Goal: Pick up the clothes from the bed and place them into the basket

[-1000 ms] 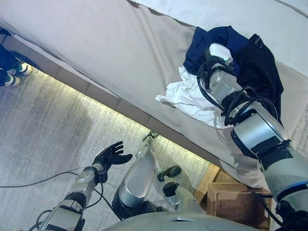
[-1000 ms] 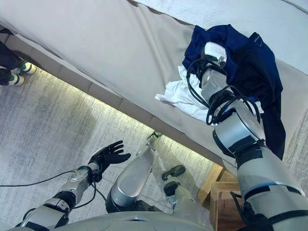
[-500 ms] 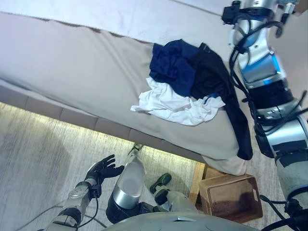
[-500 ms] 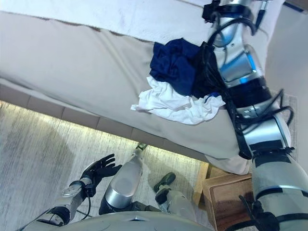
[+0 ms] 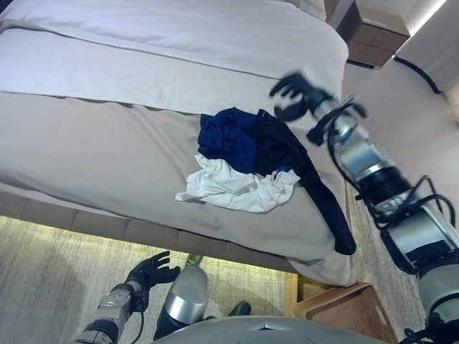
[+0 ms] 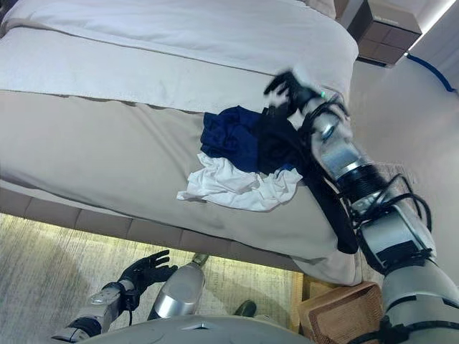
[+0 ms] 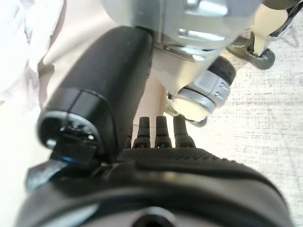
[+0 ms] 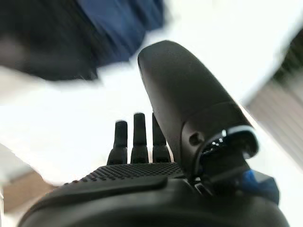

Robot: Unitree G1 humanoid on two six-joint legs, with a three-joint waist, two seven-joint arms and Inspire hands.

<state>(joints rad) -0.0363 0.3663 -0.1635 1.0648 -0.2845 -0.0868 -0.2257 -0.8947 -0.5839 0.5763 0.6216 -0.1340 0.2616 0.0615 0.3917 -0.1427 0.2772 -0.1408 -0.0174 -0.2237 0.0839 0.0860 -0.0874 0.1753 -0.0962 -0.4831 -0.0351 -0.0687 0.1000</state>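
Note:
A pile of clothes lies on the bed [image 5: 107,143] near its right edge: a navy blue garment [image 5: 226,140], a white garment [image 5: 233,190] in front of it, and a black garment [image 5: 287,150] that hangs over the bed's edge. My right hand [image 5: 297,97] is open and empty in the air just beyond the pile; in the right wrist view its fingers [image 8: 135,137] are straight, with the blue cloth [image 8: 123,19] past them. My left hand [image 5: 150,271] is open, low beside the bed. The brown basket [image 5: 355,315] stands on the floor at the lower right.
A brown nightstand [image 5: 373,32] stands at the bed's far right corner. A white cover [image 5: 179,36] lies over the far half of the bed. Pale carpet [image 5: 50,279] runs along the bed's near side.
The camera has swung, so the whole picture has shifted. My right arm has lifted off the clothes pile, and its hand now hovers open beyond it. The pile stays on the bed.

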